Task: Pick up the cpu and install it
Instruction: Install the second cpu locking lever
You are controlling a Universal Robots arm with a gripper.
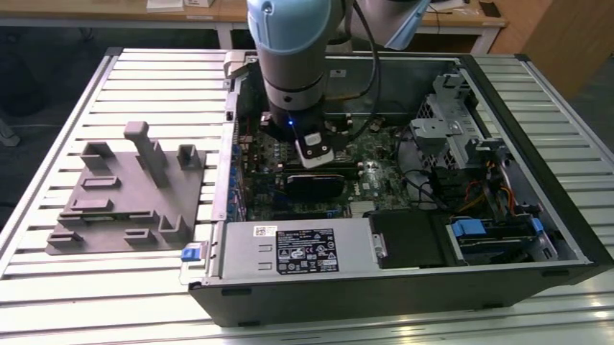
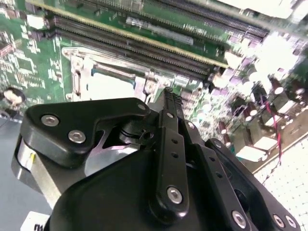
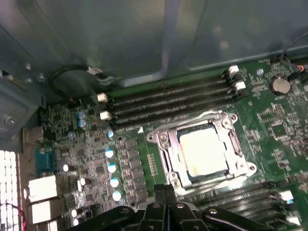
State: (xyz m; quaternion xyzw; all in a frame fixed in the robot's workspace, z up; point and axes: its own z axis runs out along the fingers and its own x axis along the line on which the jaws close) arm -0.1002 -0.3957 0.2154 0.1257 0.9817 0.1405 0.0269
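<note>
Pincer (image 3: 166, 192) empty, fingers pressed together, just beside the cpu (image 3: 202, 151) seated inside its socket frame (image 3: 163, 139).

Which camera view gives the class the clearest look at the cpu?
The first wrist view: the cpu lies square in its socket frame on the motherboard, unobstructed. The second wrist view shows part of it, with the hand in front. In the exterior view, the arm stands over that area.

**No power supply print legible**

The white-and-black rectangular sticker (image 1: 307, 251) on the grey metal power supply box (image 1: 292, 248) carries print and symbols, too small to read. A small white barcode label (image 1: 264, 231) beside it is equally unreadable.
</note>
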